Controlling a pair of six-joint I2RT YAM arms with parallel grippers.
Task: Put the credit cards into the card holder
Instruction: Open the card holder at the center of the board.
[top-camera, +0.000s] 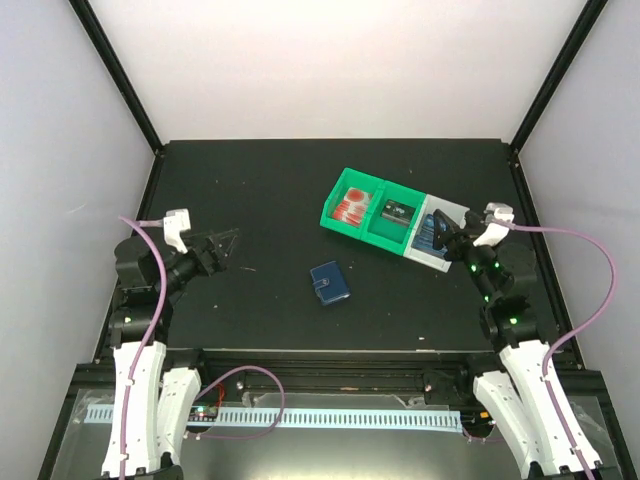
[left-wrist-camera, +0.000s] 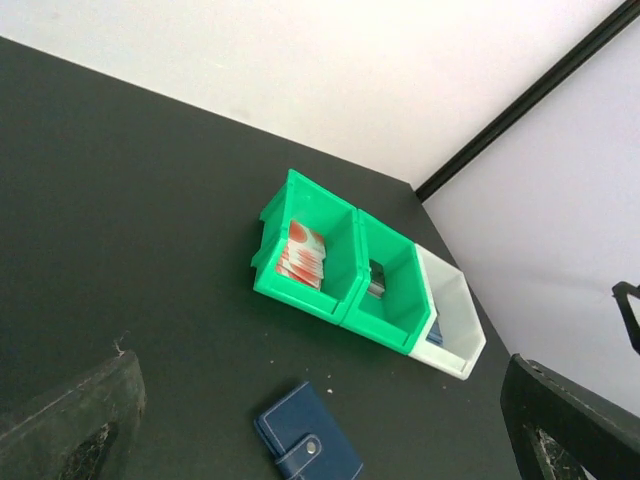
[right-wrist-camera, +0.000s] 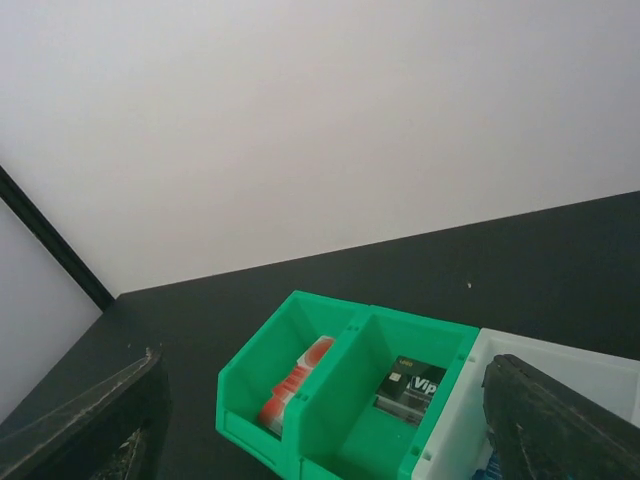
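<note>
Currently, the card holder (top-camera: 330, 283), a dark-blue rectangle with a snap tab, lies closed on the matte black table (top-camera: 250, 190). Thin flat credit cards (top-camera: 351, 208) sit in the glossy plastic tray (top-camera: 343, 226). The left gripper (top-camera: 224, 248) and right gripper (top-camera: 446, 236) both hold their jaws wide apart, empty.

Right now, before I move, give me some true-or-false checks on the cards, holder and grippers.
1. The card holder lies closed on the table, outside the tray. True.
2. The red-and-white cards are in the white compartment. False: they sit in the end green compartment.
3. The left gripper holds a card. False: it is open and empty.
4. A dark card lies in the middle green compartment. True.
5. The right gripper is open. True.
</note>
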